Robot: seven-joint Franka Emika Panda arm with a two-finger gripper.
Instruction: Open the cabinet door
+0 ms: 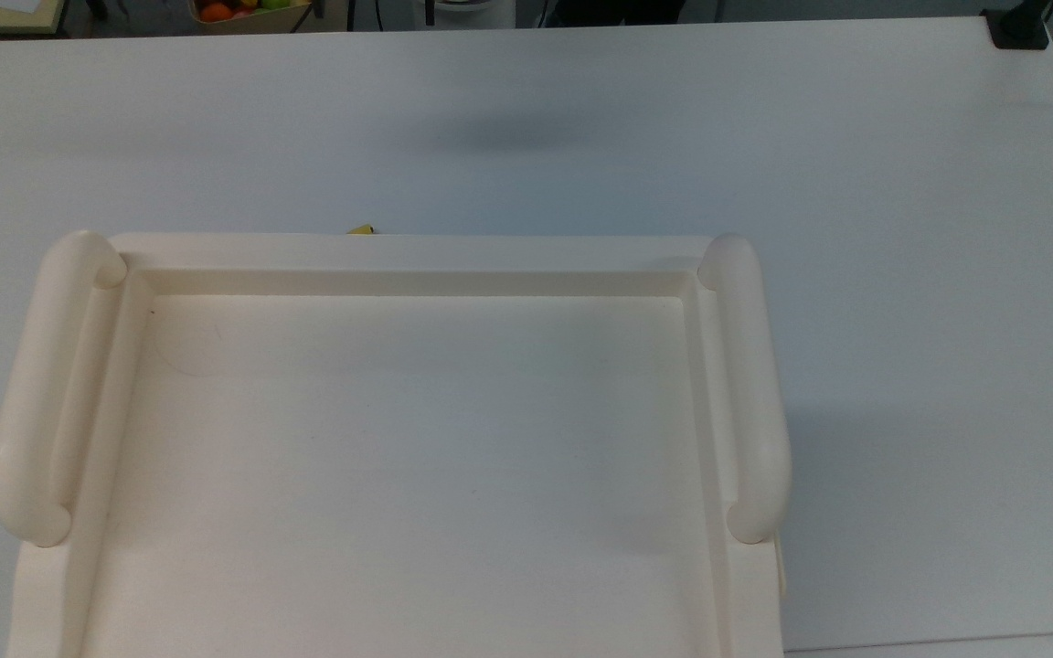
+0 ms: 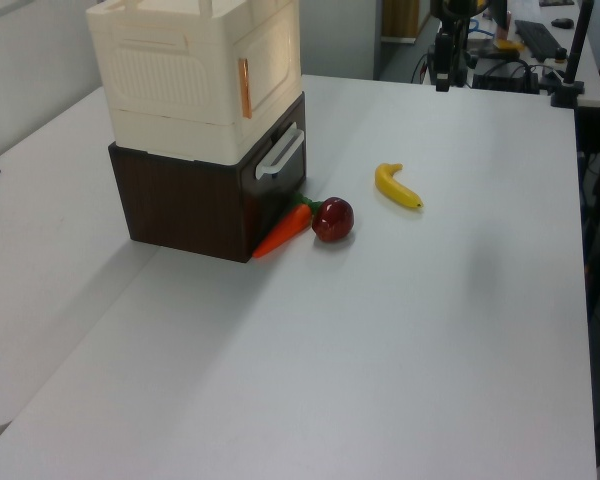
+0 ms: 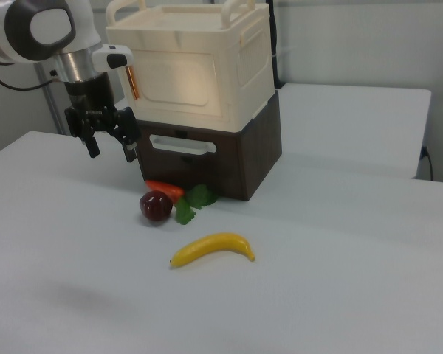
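- Curved yellow banana (image 3: 213,248) lies nearest in the right view on the smooth white surface (image 3: 317,280).
- Glossy dark-red apple (image 3: 156,206) and orange carrot with green leaves (image 3: 179,194) lie just behind it, at the foot of a dark brown wooden box with a cream handle (image 3: 207,158).
- Large cream plastic cabinet with rounded tubular rails (image 3: 196,63) stands on that box.
- Flat cream cabinet door (image 3: 179,77) faces front, closed.
- Black two-finger hand (image 3: 109,146), fingers spread wide and empty, hangs at the right view's left of the door, lower than it, apart.

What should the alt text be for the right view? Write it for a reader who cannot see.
A robot arm's open gripper hangs above the white table, beside the closed cabinet door of a cream cabinet stacked on a dark brown drawer unit. In front lie a carrot, an apple and a banana.
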